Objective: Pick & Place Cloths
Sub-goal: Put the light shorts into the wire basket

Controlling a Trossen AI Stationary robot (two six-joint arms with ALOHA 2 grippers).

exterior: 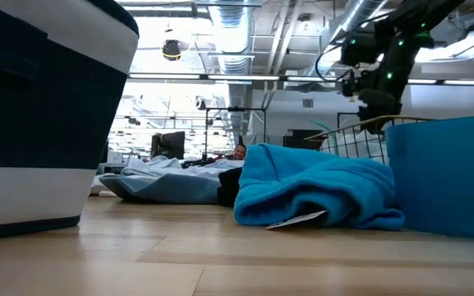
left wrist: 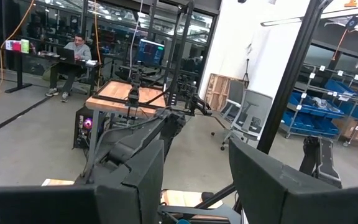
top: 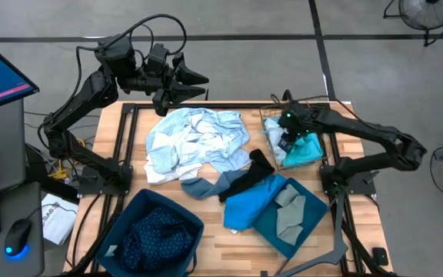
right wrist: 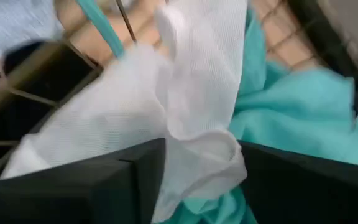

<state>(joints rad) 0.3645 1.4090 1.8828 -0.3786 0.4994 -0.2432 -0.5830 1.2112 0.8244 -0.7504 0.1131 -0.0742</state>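
wooden desk (top: pixel 229 238) on a grey concrete floor, seen from above, with two dark robot arms reaching in from the far corners.

left pincer (top: pixel 194 85) hangs above the desk's far edge, away from the cloths, its fingers (left wrist: pixel 135 180) parted with nothing between them. beyond it, a person sits at another desk far back in the room.

right pincer (top: pixel 287 140) is down inside a wire basket (top: pixel 325 104) at the desk's far right corner. a white cloth (right wrist: pixel 166 112) lies between its fingers, draped over a turquoise cloth (top: pixel 306 150) in the basket. the fingers stand apart on either side of the white cloth; whether they still grip it cannot be told.

a pale blue and white heap (top: pixel 194 142) lies in the desk's far middle. a black cloth (top: pixel 248 181) lies just beside it, touching a bright blue cloth (top: pixel 248 208) that lies against the outside of a teal bin (top: pixel 302 238) at the near right. a grey cloth (top: pixel 291 211) sits in that bin. a navy dotted cloth (top: pixel 156 235) fills a second bin (top: pixel 129 211) at the near left.
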